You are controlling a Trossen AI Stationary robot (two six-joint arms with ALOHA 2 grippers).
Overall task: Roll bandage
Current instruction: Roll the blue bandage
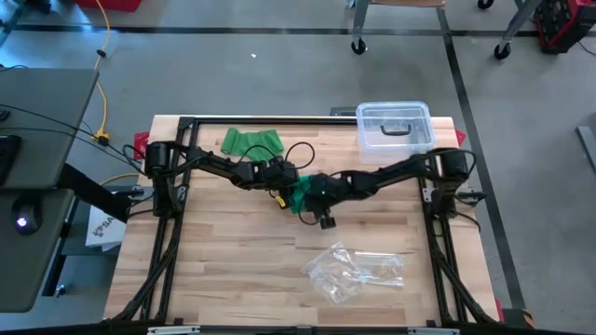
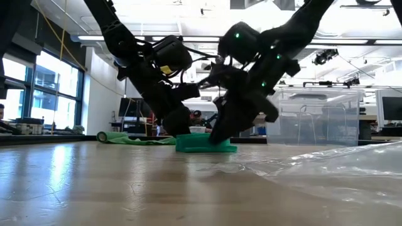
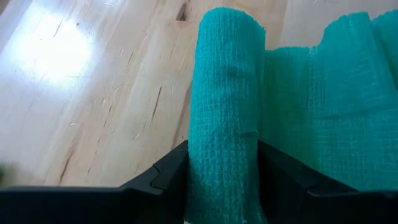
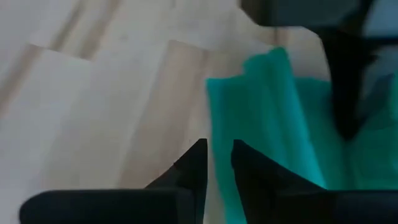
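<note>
Left pincer (image 3: 222, 186) clamped on teal bandage roll (image 3: 227, 99); right pincer (image 4: 219, 163) nearly closed, state unclear.

Even overhead light falls on my worktop (image 1: 233, 261) in the high view; shadows beneath my arms are short and soft. In the low view, bright ceiling strips and the window (image 2: 38, 88) backlight my arms into near silhouettes, and the near worktop surface is soft and carries a pale sheen. In the left wrist view a white glare patch lies on the wood, while the bandage (image 3: 227, 112) weave is sharp. The right wrist view is blurred beyond my right fingers, with my left hand out of focus.
</note>
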